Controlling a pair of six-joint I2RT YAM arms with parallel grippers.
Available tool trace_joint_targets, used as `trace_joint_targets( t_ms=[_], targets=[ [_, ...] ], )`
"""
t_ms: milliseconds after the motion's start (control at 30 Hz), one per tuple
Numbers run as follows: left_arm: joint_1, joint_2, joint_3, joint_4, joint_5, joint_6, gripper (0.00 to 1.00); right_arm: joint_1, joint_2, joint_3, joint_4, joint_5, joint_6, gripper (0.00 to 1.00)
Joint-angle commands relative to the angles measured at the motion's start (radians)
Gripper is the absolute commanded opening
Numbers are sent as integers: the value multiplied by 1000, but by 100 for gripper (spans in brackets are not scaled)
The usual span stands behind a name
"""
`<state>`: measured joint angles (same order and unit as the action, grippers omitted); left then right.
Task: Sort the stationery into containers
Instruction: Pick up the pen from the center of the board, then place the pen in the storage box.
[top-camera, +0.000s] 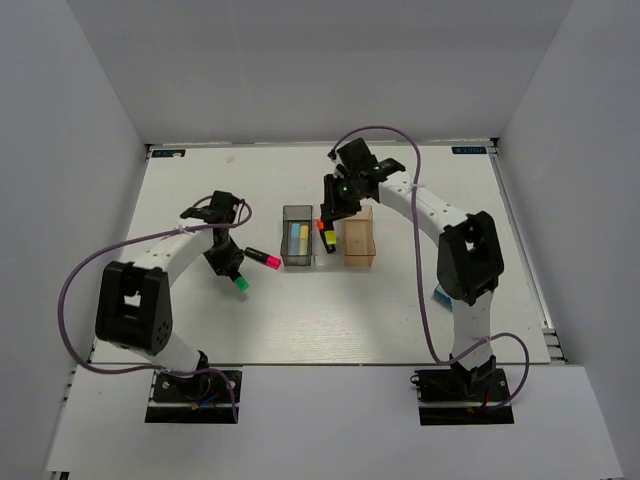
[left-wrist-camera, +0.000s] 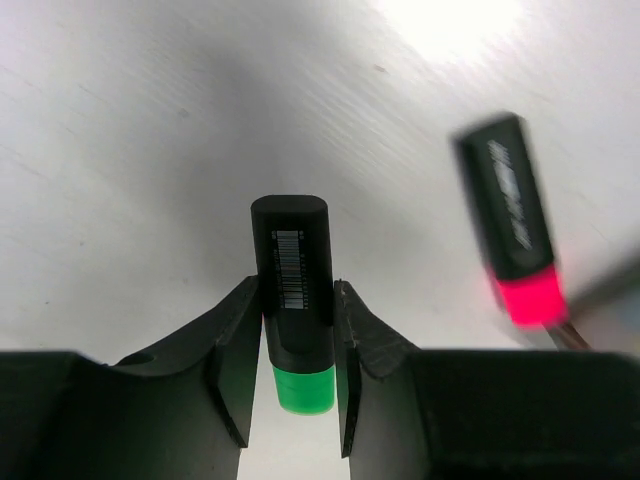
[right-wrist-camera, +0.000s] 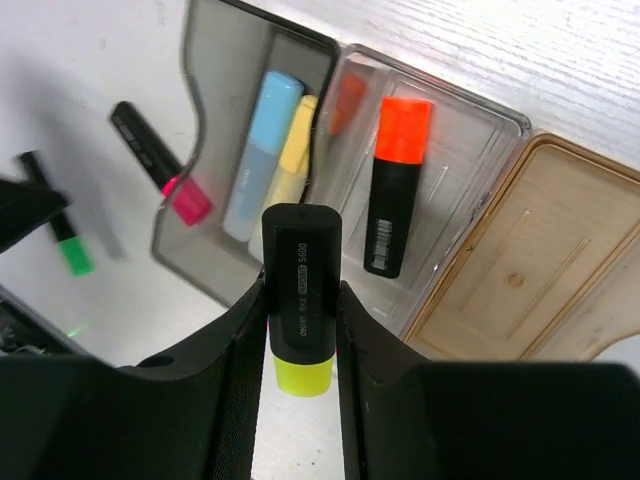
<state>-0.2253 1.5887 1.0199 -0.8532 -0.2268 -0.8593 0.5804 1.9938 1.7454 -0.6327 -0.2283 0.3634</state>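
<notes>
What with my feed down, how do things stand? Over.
Left gripper shut on green highlighter. Right gripper shut on yellow highlighter. Orange highlighter in clear bin, pink highlighter loose on table. Nothing blocking.

Laboratory robot cell. A white tabletop (top-camera: 330, 320) is enclosed at the back and both sides by plain white panels (top-camera: 330, 70). Two jointed arms, the left arm (top-camera: 140, 300) and the right arm (top-camera: 470, 255), are bolted to black base plates (top-camera: 190, 395) at its near edge, and exposed purple cables (top-camera: 380, 128) loop alongside them.

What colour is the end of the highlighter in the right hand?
Yellow; the highlighter shows best in right wrist view.
</notes>
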Motion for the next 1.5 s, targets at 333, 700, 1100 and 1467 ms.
trace_joint_targets(
  t_ms=[333,700,1100,1467],
  targets=[
    [-172,-164,316,11,13,137,0,55,51,59,-41,115,-35,60],
    [-333,147,580,146,124,129,0,26,-305,-237,27,487,-129,0],
    [-398,422,763,178,144,144,20,-154,-615,-704,110,374,-127,2],
    [-407,418,726,169,142,195,67,-238,-652,-725,103,239,-150,27]
  ],
)
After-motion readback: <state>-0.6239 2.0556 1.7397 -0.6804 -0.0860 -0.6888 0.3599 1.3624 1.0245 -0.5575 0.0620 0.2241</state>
